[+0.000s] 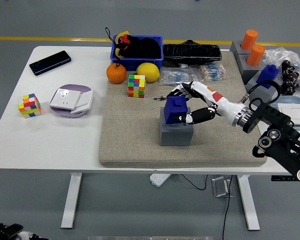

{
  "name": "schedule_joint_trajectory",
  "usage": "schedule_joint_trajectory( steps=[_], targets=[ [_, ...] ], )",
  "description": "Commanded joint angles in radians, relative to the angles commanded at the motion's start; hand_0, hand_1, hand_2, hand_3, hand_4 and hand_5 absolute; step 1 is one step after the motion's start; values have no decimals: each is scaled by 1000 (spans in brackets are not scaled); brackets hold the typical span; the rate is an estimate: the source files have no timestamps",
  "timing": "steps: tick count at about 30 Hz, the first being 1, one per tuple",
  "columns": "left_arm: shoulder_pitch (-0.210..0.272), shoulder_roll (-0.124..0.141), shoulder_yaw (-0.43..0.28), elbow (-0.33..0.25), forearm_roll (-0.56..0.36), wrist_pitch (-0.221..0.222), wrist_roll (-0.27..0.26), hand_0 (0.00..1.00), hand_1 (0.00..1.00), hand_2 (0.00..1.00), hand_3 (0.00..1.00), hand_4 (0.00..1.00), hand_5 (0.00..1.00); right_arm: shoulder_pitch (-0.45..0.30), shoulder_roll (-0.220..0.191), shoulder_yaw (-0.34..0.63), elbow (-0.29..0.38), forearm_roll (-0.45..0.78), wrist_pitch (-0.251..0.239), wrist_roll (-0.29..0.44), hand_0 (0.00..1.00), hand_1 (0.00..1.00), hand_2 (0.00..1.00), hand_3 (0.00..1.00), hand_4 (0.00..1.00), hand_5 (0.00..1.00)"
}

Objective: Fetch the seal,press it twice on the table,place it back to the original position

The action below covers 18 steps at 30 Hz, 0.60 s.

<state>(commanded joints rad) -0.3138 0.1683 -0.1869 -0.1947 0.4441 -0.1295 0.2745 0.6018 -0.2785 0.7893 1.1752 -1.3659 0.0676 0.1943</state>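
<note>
Blue seal (176,109) in right hand's (189,103) clasp, seemingly inside grey holder (176,134) on beige mat (135,145).

I work in what looks like a robot test lab: a white standing desk (20,145) on a grey floor with a yellow line (50,38), a felt mat (130,145) crowded with puzzle cubes (136,86), fruit and practice blocks.
</note>
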Motion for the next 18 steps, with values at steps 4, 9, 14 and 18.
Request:
schedule_joint_trajectory(
  steps=[4,9,14,18],
  targets=[
    [2,1,-6,0,8,-1,2,717,690,680,749,680,251,7,17,-1,-33,-11,7,-4,493,382,373,391,638,2],
    [4,0,-7,0,10,-1,3,717,690,680,749,680,251,13,19,-19,-52,-12,11,-5,491,380,373,394,640,2],
    [2,0,-7,0,10,-1,3,717,690,680,749,680,251,19,17,-24,-61,-15,10,-3,491,380,373,394,640,2],
    [1,0,-3,0,5,-1,1,718,691,680,748,680,251,23,14,-19,-60,-25,14,-5,491,380,372,396,641,2]
  ],
)
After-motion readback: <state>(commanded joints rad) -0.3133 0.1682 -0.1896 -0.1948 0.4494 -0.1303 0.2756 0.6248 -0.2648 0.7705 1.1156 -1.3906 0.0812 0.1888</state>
